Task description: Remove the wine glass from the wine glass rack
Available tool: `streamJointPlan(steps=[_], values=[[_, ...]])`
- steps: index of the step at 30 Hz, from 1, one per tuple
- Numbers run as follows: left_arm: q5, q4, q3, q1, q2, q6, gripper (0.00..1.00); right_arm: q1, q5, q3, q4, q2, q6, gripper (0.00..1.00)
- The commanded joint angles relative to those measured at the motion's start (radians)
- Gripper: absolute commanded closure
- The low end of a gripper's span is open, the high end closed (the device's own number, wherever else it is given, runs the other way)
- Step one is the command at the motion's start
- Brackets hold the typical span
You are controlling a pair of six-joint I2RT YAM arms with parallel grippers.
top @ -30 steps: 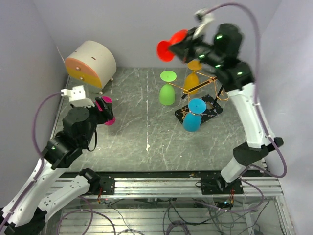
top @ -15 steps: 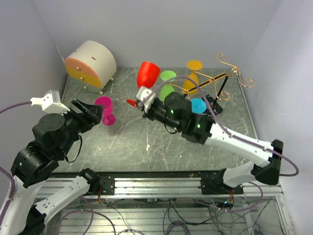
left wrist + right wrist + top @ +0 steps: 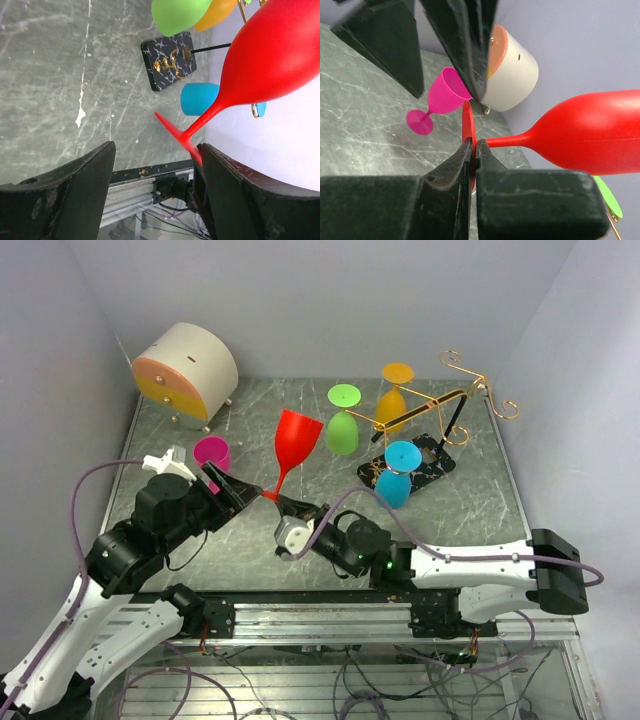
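Over the middle of the counter, somewhat toward the near edge, the red wine glass (image 3: 297,440) is off the wine glass rack (image 3: 421,412) and well apart from it. It is held in the air, tilted, with its bowl uppermost and leaning toward the far edge. My right tool (image 3: 287,504) is pinching the thin round foot of the glass edge-on. In the right wrist view both fingers are pressed flat against the red disc, one on each face, and the stem runs off to the side into the bowl.

My left tool (image 3: 236,490) sits just beside that grip with its fingers spread wide. In the left wrist view the foot of the glass lies in the gap between them, close to one finger, and I cannot tell whether it touches.

The rack stands near the far right corner on its black base (image 3: 432,456) with gold scrollwork. A green glass (image 3: 342,430), an orange glass (image 3: 395,395) and a blue glass (image 3: 393,480) hang from it upside down. A pink glass (image 3: 212,452) stands upright near the left edge, partly hidden behind my left arm. A round cream box (image 3: 185,370) with an orange face sits in the far left corner.
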Motion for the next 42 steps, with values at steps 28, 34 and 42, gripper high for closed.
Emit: streamJointPlan(steps=[28,34,42], values=[[0.049,0.210,-0.197,0.004,-0.076,-0.139,0.93,0.122,0.231,-0.027,0.075,-0.001,0.038,0.74],[-0.164,0.078,-0.198,0.004,-0.187,-0.102,0.93,0.129,0.281,0.152,-0.538,-0.109,0.413,0.63],[-0.352,-0.023,-0.231,0.003,-0.447,-0.137,0.93,0.128,0.218,0.415,-0.984,-0.232,0.754,0.65]])
